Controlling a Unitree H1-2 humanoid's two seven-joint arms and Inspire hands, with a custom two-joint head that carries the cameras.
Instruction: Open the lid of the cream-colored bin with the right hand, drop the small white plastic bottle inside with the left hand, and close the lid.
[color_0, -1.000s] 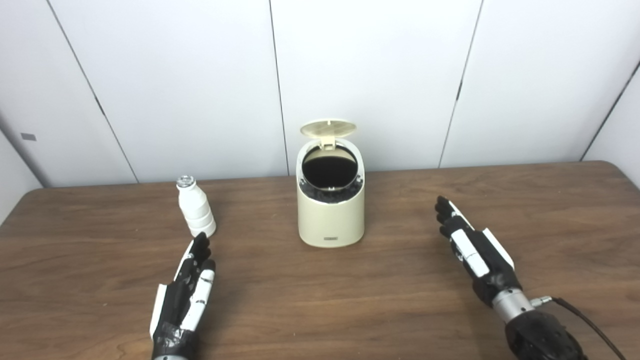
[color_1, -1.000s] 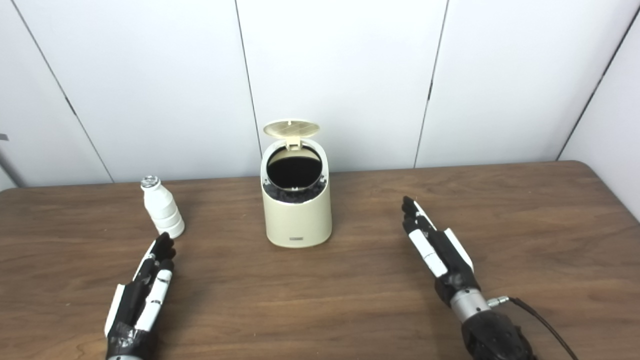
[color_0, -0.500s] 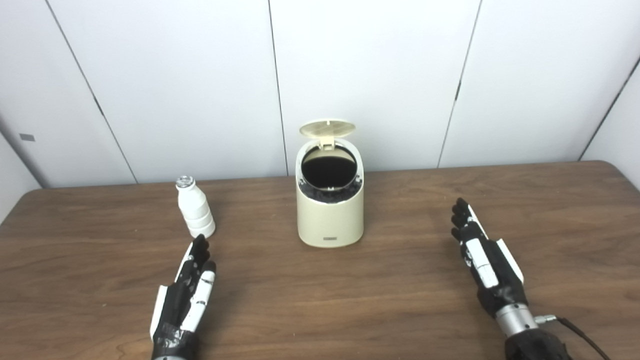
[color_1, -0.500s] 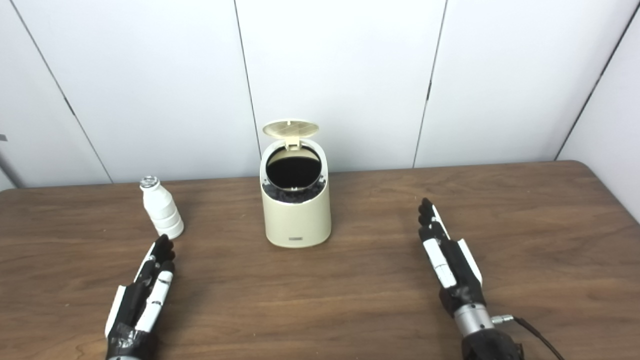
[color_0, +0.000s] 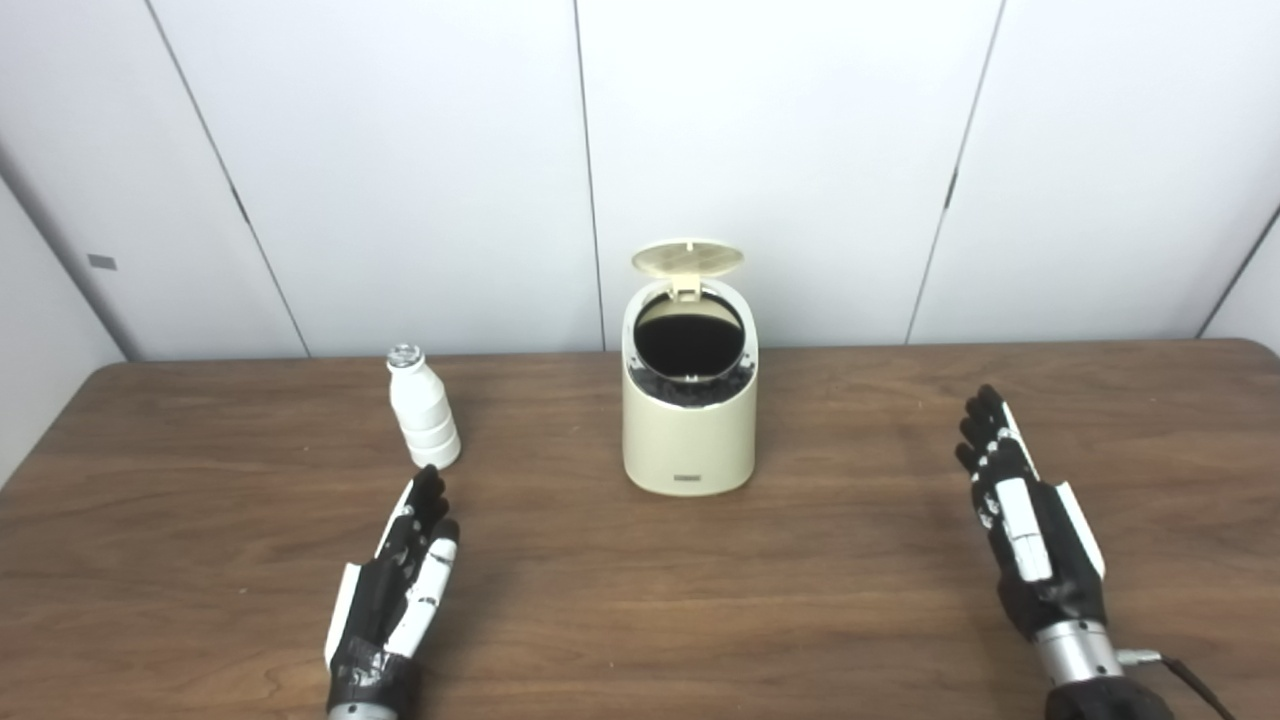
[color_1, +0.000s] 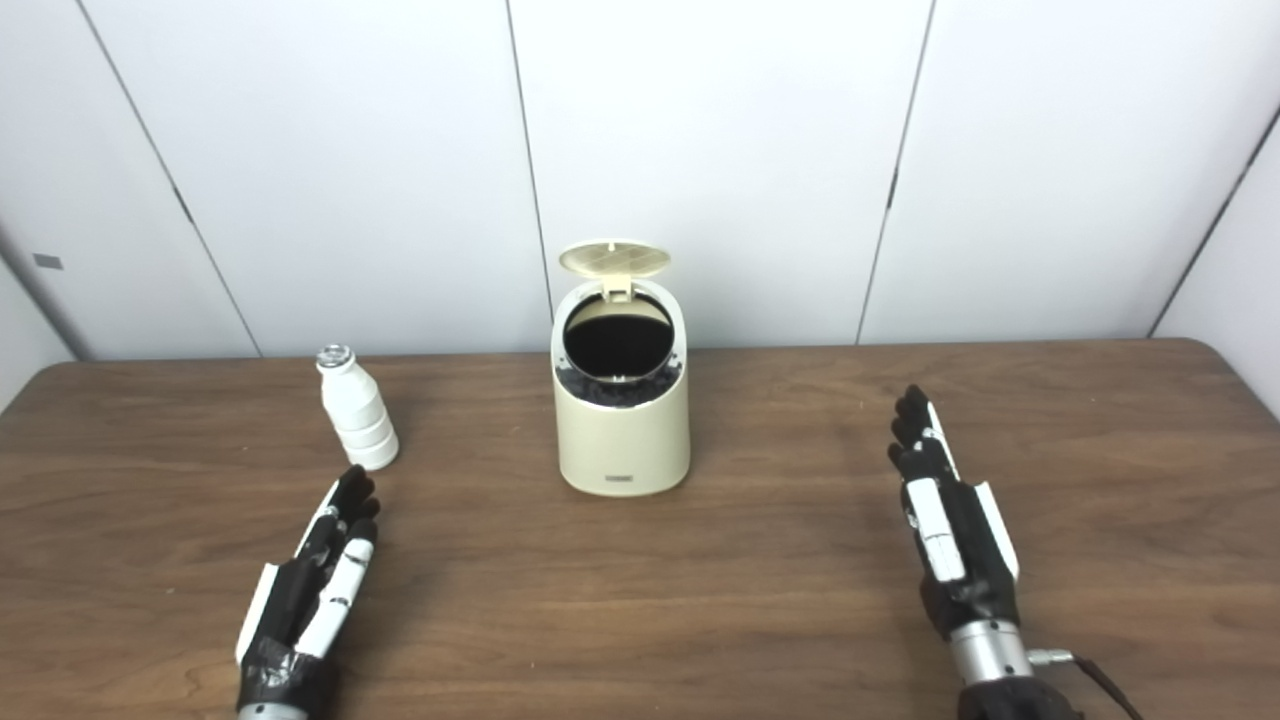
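Back toward us comes our right hand (color_0: 1030, 510), drawn away from the bin (color_0: 689, 425) since a second ago, while our whole view has swung a little. From the left eye we see that hand flat over the table (color_0: 860, 600) at four o'clock of the bin, fingers straight and together, holding nothing. Lid (color_0: 687, 258) stands up, mouth open and dark.

From the right eye, the bottle (color_1: 357, 421) stands upright at nine o'clock of the bin, well apart. Our left hand (color_1: 310, 590) lies just short of it at six o'clock, fingers extended side by side, empty, not touching.
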